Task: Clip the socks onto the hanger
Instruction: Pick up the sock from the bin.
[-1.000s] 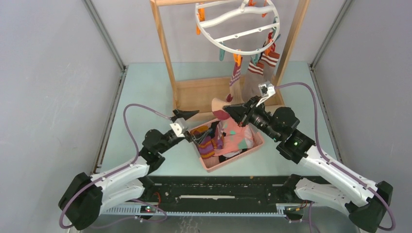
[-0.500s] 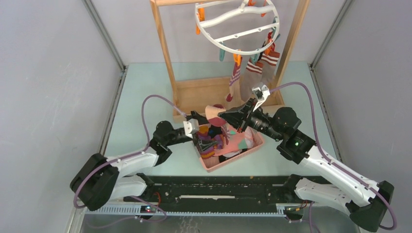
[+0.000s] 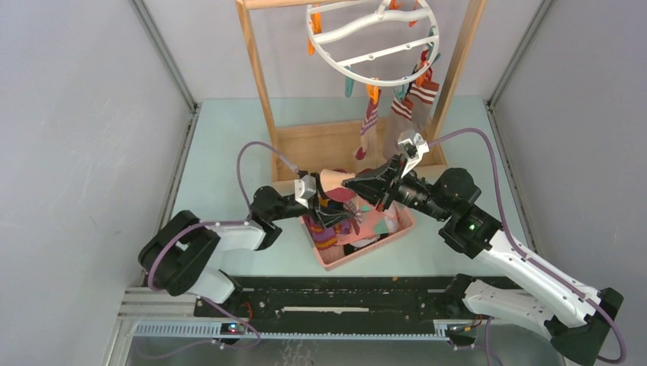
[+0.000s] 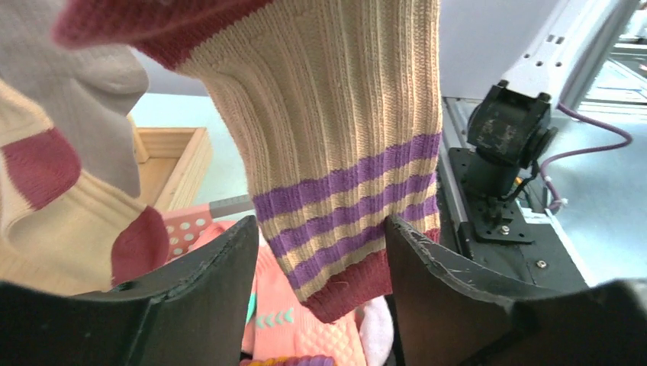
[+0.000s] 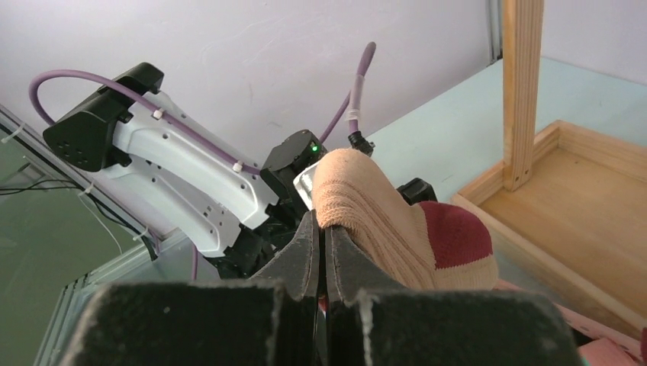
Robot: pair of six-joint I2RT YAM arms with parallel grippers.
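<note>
Left tool (image 4: 320, 229) advanced; cream sock (image 4: 343, 114), purple stripes, maroon cuff.

The right gripper (image 3: 355, 183) holds a cream sock (image 3: 334, 181) with a maroon toe up over the pink basket (image 3: 371, 245) of loose socks (image 3: 336, 229). The left gripper (image 3: 329, 215) sits just beside it over the basket's left end, its jaws too hidden to read from here. Behind, on the wooden rack (image 3: 255, 69), the white hanger (image 3: 372, 38) hangs tilted, with orange and teal clips (image 3: 373, 93) around its rim and striped socks (image 3: 369, 122) clipped at the near side.
</note>
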